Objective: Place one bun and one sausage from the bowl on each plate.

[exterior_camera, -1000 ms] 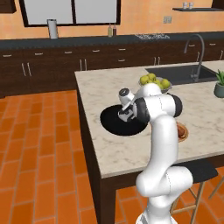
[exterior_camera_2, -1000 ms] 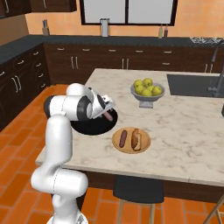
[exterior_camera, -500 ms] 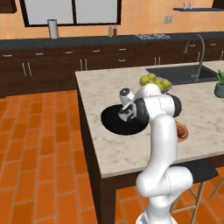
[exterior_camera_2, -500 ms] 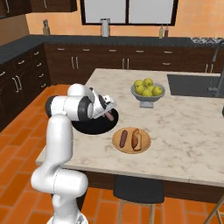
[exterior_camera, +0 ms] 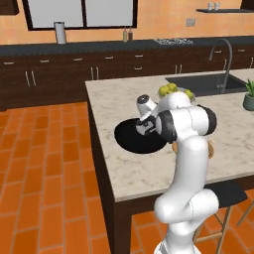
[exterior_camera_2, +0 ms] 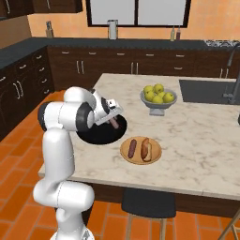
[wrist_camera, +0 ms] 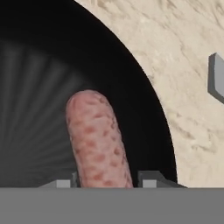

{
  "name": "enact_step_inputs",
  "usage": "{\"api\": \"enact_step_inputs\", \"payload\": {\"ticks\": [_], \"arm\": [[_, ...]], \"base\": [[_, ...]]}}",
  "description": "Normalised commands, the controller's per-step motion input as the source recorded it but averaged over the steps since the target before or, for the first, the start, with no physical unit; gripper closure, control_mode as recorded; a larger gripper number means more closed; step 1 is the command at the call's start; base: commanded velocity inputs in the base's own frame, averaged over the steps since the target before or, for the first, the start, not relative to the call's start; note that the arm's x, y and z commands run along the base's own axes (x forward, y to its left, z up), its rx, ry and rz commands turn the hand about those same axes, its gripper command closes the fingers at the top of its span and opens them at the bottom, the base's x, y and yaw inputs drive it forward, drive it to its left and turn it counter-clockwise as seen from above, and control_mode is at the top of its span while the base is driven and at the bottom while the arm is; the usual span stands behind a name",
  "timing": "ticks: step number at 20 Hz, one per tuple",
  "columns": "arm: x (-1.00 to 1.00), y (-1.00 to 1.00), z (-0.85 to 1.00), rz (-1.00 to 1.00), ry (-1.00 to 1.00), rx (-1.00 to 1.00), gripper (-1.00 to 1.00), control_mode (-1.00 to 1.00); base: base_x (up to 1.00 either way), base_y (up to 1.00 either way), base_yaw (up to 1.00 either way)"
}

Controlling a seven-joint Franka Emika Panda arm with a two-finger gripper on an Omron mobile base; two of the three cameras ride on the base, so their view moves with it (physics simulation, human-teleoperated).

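A pink, speckled sausage (wrist_camera: pixel 98 140) sits between my finger tips, and my gripper (wrist_camera: pixel 107 182) is shut on it over the glossy black bowl (wrist_camera: pixel 39 87). From the right base view the gripper (exterior_camera_2: pixel 111 117) slants down over the bowl (exterior_camera_2: pixel 96 137), with the sausage (exterior_camera_2: pixel 114 123) sticking out below it. The tan plate (exterior_camera_2: pixel 140 161) lies just right of the bowl and carries another sausage (exterior_camera_2: pixel 132 147) and a bun (exterior_camera_2: pixel 146 148). In the left base view my arm leaves most of the bowl (exterior_camera: pixel 130 141) and the gripper (exterior_camera: pixel 144 125) in view. Whether the held sausage touches the bowl I cannot tell.
A grey footed bowl of yellow-green fruit (exterior_camera_2: pixel 158 98) stands behind the tan plate. A sink (exterior_camera_2: pixel 208 91) is set into the counter's far right. The counter's near edge runs close to the black bowl. A grey shape (wrist_camera: pixel 216 78) shows at the hand view's right edge.
The jaws were already shut on the sausage a second ago and have stayed shut. The arm has risen slightly from the bowl.
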Motion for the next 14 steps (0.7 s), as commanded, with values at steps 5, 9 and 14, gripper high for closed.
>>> {"api": "enact_step_inputs", "payload": {"ticks": [5, 9, 14], "arm": [[-0.87, -0.18, 0.83, -0.10, 0.09, 0.12, 1.00, -1.00], [-0.82, 0.01, 0.86, -0.11, 0.08, 0.10, 1.00, -1.00], [-0.96, 0.00, 0.63, -0.12, 0.02, 0.15, 1.00, -1.00]], "base": [[0.00, 0.00, 0.00], [0.00, 0.00, 0.00], [0.00, 0.00, 0.00]]}}
